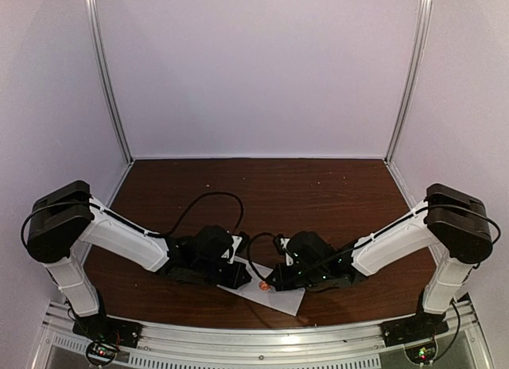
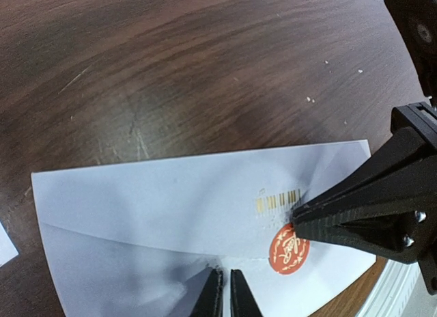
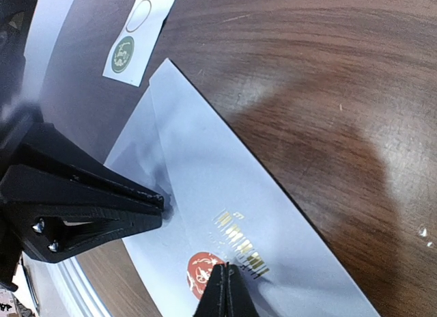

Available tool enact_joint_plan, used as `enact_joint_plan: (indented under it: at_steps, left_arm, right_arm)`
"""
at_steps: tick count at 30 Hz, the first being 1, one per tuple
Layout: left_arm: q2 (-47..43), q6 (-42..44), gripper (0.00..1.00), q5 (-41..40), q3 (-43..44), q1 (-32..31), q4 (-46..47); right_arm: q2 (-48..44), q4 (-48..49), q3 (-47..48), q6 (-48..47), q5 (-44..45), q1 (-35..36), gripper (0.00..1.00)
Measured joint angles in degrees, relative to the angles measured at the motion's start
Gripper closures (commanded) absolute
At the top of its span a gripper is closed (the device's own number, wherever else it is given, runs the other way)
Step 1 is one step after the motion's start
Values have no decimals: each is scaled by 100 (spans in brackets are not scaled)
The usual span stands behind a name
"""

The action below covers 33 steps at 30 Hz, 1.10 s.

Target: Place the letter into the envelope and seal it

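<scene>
The pale envelope [image 2: 171, 214] lies flat on the dark wooden table near its front edge, flap folded down. A round red sticker [image 2: 288, 249] sits at the flap's point, beside a gold barcode mark [image 2: 278, 199]. My left gripper [image 2: 225, 293] is shut, its tips pressing on the envelope at the flap's edge. My right gripper [image 3: 226, 281] is shut, its tips down on the envelope at the red sticker [image 3: 203, 272]. In the top view both grippers meet over the envelope [image 1: 280, 299]. No letter shows.
A white card of round stickers [image 3: 140, 30] with a green sticker [image 3: 121, 54] lies just beyond the envelope's left end. The right gripper's fingers [image 2: 355, 214] cross the left wrist view. The table's metal front rail [image 1: 254, 337] is close by.
</scene>
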Motion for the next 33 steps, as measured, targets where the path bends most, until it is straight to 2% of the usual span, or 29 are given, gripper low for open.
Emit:
enact_joint_plan:
  at_steps: [8,15,20,22,27,33]
  left_arm:
    - [0,-92,92,-94,-7,0,66]
    - [0,-232,93,-177,-63,0,269]
    - [0,-280,92,-201,-66,0,282]
    - [-7,-275,92,-223,-68,0,264]
    - [-144,-258,92,-240,-74,0,164]
    - [-468,-256,92,-243,-151,0,96]
  right_arm:
    - [35,439,-192,175,-157,11,100]
    - [-136,146,-212,170,-361,133,99]
    - [-422,-332,-238,153,-483,146,82]
    - [-577,-560,-229,118,-474,155,78]
    - [-667,-927,-37,55,-450,157,79]
    - [-577,-979,225,15,-428,157,86]
